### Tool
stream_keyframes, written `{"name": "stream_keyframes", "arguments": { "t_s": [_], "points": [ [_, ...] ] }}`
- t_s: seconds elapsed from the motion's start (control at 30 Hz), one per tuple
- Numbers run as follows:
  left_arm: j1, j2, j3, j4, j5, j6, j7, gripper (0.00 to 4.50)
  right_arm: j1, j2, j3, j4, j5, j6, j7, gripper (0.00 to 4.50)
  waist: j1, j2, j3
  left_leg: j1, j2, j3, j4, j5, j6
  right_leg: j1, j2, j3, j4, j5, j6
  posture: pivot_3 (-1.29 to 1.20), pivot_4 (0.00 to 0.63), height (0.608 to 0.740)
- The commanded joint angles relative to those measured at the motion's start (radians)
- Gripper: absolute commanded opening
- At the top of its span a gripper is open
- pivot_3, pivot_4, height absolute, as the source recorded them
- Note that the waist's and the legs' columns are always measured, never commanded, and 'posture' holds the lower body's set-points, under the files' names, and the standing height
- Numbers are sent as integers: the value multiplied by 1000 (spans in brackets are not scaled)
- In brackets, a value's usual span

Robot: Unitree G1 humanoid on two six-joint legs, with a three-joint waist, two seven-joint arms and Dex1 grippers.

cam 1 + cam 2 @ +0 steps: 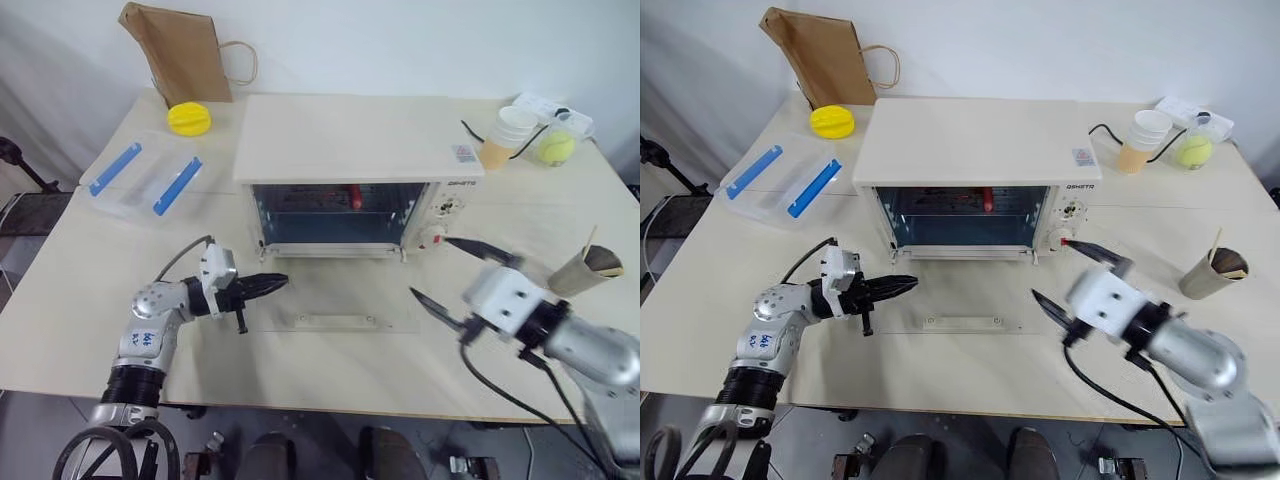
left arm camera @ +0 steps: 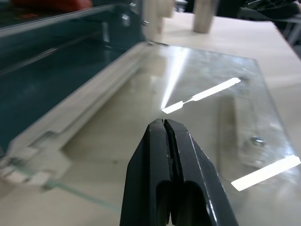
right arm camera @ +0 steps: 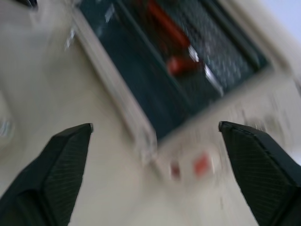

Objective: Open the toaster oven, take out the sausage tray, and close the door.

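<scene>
Pale tabletop (image 1: 90, 300) against a white wall carries the whole scene. At its near left the left gripper (image 1: 272, 283) hangs with its fingers pressed together and empty, its tips just over the near left corner of the door (image 1: 340, 305), which lies folded flat on the table with its bar handle (image 1: 336, 321) facing down; the pose suggests it has just let the door down. Beyond the tips stands the toaster oven (image 1: 345, 140), its mouth open. Inside, at the back, the red sausages (image 1: 355, 197) show, so the sausage tray (image 1: 970, 212) judged to lie under them is not yet out. The right gripper (image 1: 452, 278) hovers with fingers spread wide and empty, beside the door's right edge and in front of the oven's control panel, apparently lining up to reach in. Between it and the tray nothing blocks the way. Outward lie a clear plastic box with blue clips (image 1: 142, 180), a yellow lid (image 1: 189, 118), a paper bag (image 1: 178, 50), stacked paper cups (image 1: 505, 135), a tennis ball (image 1: 556, 148) and a brown cup (image 1: 586, 268).
</scene>
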Motion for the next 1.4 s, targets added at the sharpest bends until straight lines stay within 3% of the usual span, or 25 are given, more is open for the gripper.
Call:
{"name": "stream_keyframes", "arguments": {
  "t_s": [0.03,0.17,0.37,0.63,0.73,1.13,1.4],
  "points": [
    [22,7,59,-30,-49,-19,4,806,-136,38,141,91,-158,-7,-75,4500,-2,0,0,0,0,0,0,0,0,0,0,0,0,0,0,0,150,740],
    [51,11,103,-74,-76,-15,27,1942,-291,89,287,244,-344,-58,-152,4500,-3,0,0,-3,-1,0,0,0,0,-2,-1,-2,0,1,1,0,150,740],
    [124,37,171,-163,-136,46,59,3666,-466,193,428,476,-495,-193,-229,4500,-22,0,0,-5,-1,0,-1,0,0,-7,-1,-4,5,1,2,0,150,740],
    [181,58,208,-282,-194,145,100,3666,-633,320,526,740,-636,-254,-301,4500,-39,0,0,-6,-1,-5,0,0,0,-8,-2,-4,7,1,2,0,150,740],
    [184,64,210,-296,-196,154,106,3740,-678,351,536,824,-674,-253,-330,3898,-41,0,0,-6,-1,-5,0,0,0,-8,-2,-4,7,1,2,0,150,740],
    [165,64,205,-312,-208,186,94,3740,-732,399,528,894,-704,-280,-346,27,-48,-1,-1,-14,-1,-4,1,1,-2,-18,-2,-3,11,1,2,0,150,740],
    [61,61,194,-296,-248,245,73,3740,-755,389,514,859,-709,-314,-331,27,-50,-2,-1,-15,0,-5,1,1,-2,-17,-1,-4,11,1,1,0,150,740]
  ]
}}
